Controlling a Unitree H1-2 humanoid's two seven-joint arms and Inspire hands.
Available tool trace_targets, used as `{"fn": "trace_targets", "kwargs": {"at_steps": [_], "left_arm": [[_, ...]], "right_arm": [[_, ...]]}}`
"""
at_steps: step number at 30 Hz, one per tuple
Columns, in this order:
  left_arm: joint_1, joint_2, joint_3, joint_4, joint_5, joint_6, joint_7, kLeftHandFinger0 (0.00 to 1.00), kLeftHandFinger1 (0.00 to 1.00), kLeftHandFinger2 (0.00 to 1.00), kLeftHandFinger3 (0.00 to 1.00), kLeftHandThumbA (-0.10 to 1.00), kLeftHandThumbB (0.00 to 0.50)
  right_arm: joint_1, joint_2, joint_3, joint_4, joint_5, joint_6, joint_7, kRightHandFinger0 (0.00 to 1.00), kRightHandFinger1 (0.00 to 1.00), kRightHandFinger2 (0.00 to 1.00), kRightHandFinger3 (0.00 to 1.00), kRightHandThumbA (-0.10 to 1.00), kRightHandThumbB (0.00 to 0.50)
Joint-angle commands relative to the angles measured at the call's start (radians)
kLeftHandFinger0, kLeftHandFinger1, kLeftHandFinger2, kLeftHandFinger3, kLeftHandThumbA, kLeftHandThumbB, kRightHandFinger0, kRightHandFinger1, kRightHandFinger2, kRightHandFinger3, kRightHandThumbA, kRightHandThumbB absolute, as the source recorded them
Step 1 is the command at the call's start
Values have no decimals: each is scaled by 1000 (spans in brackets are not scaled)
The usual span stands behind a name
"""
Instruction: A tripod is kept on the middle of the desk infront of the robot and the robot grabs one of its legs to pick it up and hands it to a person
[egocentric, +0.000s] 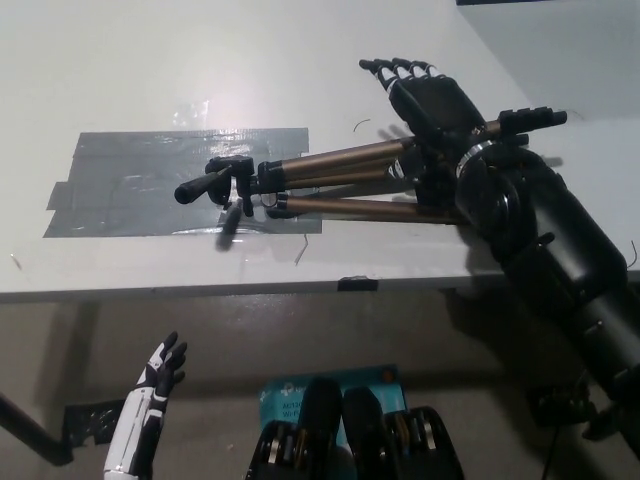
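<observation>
Step in hand, as we read it: reach / pre-grasp. No pickup yet, no handover, no person in view.

The tripod lies folded on its side about mid desk. Its head end is to picture left over the grey tape patch, and the legs run off right, fanning a bit. It looks flat on the surface, not lifted.

The right hand is over the leg bundle, twd the foot half. Its fingers are stretched nearly straight, side by side, pointing up-left. They wrap nothing, so the hand is empty. The upper leg passes under the palm and wrist; we can't tell touching vs just above from this angle. The fingertips lie past the legs on the far side, over bare desk. The lower leg is on the near side, clear of the fingers, w/ its right end hidden by the forearm. A foot tip pokes out right of the wrist.

Next move, our guess: drop the palm onto one leg, prob the upper one since it's right underneath. Then curl the fingers round it from the far side and lift. It needs a firm wrap. The grip would be off-centre and the head end looks heavy, so the tripod may swing down on the left.

The left hand rests at picture lower left, below the desk edge, fingers apart, empty.
</observation>
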Motion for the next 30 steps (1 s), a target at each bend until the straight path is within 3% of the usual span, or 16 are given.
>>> {"fn": "trace_targets", "kwargs": {"at_steps": [1,11,20,24,28,29,30], "left_arm": [[-14,14,-1,-23,-2,-25,-4,1000,1000,1000,1000,1000,91],[-21,17,-2,-28,-2,-13,-8,1000,1000,1000,1000,1000,61],[-16,12,-5,-35,-8,-10,-9,1000,1000,1000,1000,1000,23],[-15,16,-5,-43,-4,-1,-11,1000,1000,1000,1000,1000,38],[-16,15,-8,-39,-11,-11,-16,1000,1000,1000,1000,1000,36],[-16,15,-9,-37,-10,-13,-16,1000,1000,1000,1000,1000,34],[-19,15,-10,-36,-10,-14,-16,1000,1000,1000,1000,1000,37]], "right_arm": [[-72,-22,-1,-50,31,-15,73,1000,1000,1000,1000,1000,500],[-83,-30,-3,-53,45,-5,123,1000,1000,1000,1000,1000,500],[-120,-8,31,150,-6,-32,-15,1000,1000,1000,1000,1000,500],[-144,2,40,239,-1,-52,-50,1000,1000,1000,1000,1000,496],[-143,10,39,274,-2,-77,-132,1000,1000,1000,1000,1000,460],[-144,16,39,287,-8,-77,-170,1000,1000,1000,1000,1000,359],[-147,16,39,295,-8,-79,-184,1000,1000,1000,1000,971,359]]}}
